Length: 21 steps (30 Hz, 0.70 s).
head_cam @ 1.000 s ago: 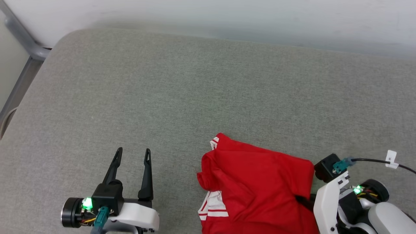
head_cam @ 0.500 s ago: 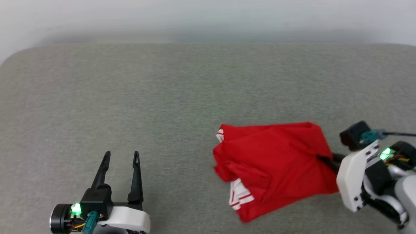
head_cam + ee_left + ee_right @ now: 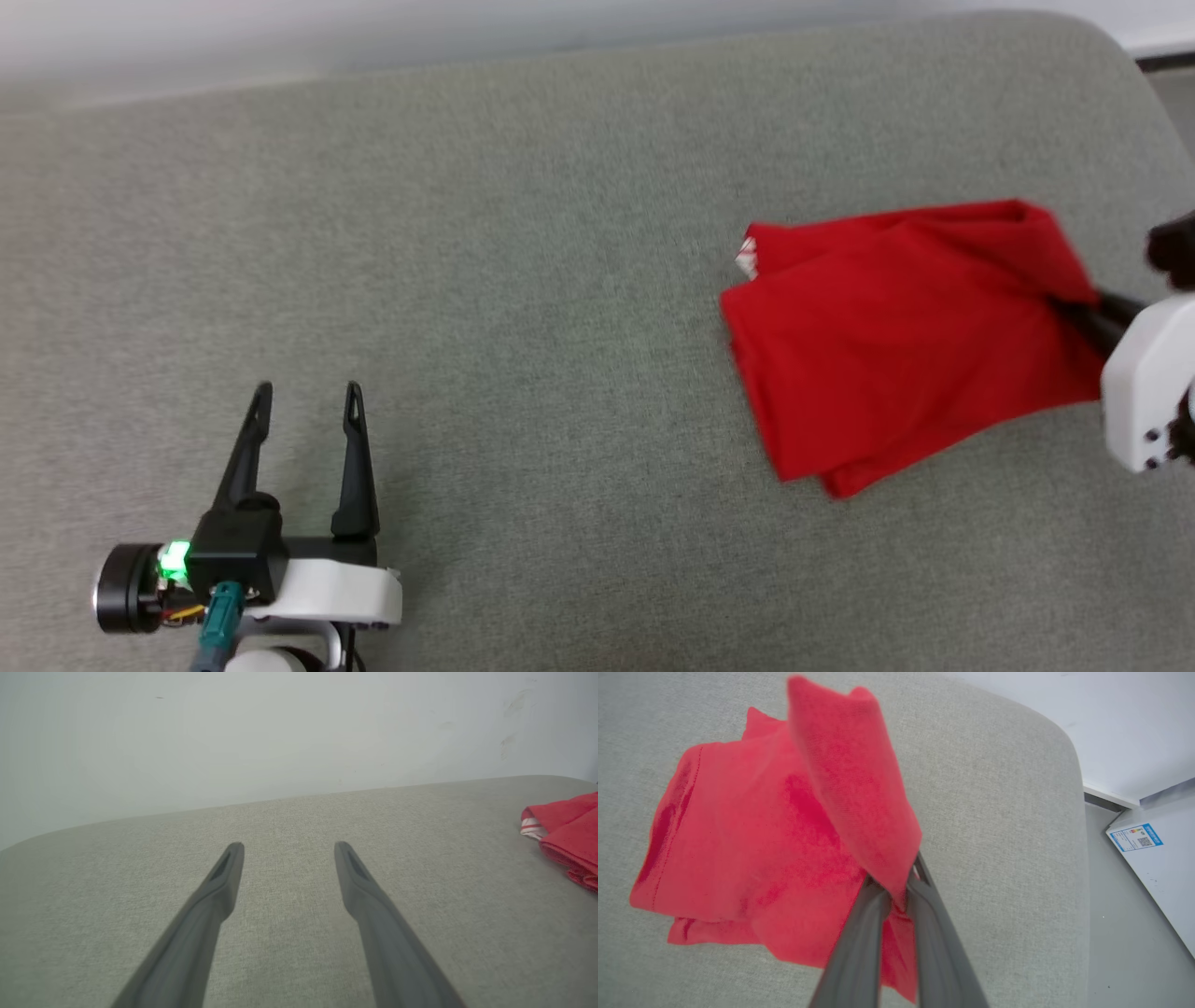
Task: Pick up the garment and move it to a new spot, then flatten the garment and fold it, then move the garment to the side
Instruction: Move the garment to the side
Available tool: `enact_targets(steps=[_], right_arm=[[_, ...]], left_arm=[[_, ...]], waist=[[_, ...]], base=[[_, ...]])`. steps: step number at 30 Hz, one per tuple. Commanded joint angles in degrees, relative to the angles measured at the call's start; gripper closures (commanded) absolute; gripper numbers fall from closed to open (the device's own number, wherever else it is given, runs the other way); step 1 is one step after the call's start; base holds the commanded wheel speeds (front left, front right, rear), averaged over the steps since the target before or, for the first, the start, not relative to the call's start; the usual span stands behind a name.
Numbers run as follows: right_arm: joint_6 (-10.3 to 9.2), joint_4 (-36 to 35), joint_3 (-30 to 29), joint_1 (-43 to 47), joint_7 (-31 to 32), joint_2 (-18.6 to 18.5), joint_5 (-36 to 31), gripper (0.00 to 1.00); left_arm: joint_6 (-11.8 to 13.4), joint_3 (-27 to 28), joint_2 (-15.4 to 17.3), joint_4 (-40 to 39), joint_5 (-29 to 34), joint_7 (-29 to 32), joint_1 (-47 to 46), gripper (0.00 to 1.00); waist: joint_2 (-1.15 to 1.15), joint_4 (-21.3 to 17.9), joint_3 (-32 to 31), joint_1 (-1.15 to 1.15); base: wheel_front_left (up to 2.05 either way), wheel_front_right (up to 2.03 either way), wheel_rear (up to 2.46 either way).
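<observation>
One step of the three seems to be left, and it looks under way.

In the head view, the shirt (image 3: 896, 327) sits toward the far right of the grey cushion (image 3: 523, 233). It is a compact red packet of several layers, with a scrap of striped trim (image 3: 747, 254) at its far left corner. That shape suggests the flattening and folding are done. The right jaws are clenched on its right edge, their tips buried in the cloth at the picture's right border. The left jaws stand released and empty at the near left, well apart from the shirt.

In the left wrist view, the two fingers (image 3: 224, 891) are spread over bare cushion (image 3: 467, 868) with nothing between them. The shirt (image 3: 570, 826) shows at the right border, resting on the cushion.

In the right wrist view, the right jaws tightly pinch a fold of the shirt (image 3: 761, 835). That fold rises from the packet to the grip, while the rest appears to lie on the cushion (image 3: 994, 788) near its rounded right end. Beyond that end are the floor (image 3: 1125, 933) and a white box (image 3: 1162, 868).

What remains, I judge, is to settle the packet at the side and let go. The lifted fold could pull the layers open if it is dragged.
</observation>
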Motion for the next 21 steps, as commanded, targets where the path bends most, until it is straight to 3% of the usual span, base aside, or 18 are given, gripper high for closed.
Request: enact_targets(steps=[1, 10, 21], right_arm=[[-0.11, 0.55, -1.47, -1.48, -0.27, 0.07, -0.85, 1.0], [-0.11, 6.2, -11.96, -5.64, 0.19, -2.45, -6.08, 1.0], [-0.11, 13.12, -25.12, -11.25, 2.04, -2.26, -11.66, 1.0]], left_arm=[[-0.22, 0.26, 0.48, -0.66, 0.31, -0.26, -1.48, 0.0], [-1.14, 0.5, 3.52, -4.08, 1.31, -0.26, -6.64, 0.0], [-0.66, 0.68, 5.36, -9.4, 1.29, -0.2, -10.88, 0.0]], waist=[[0.0, -1.23, 2.97, -0.01], [0.0, -1.05, 12.86, -0.01], [0.0, -0.71, 21.28, -0.01]], base=[[0.0, 0.0, 0.0], [0.0, 0.0, 0.0], [0.0, 0.0, 0.0]])
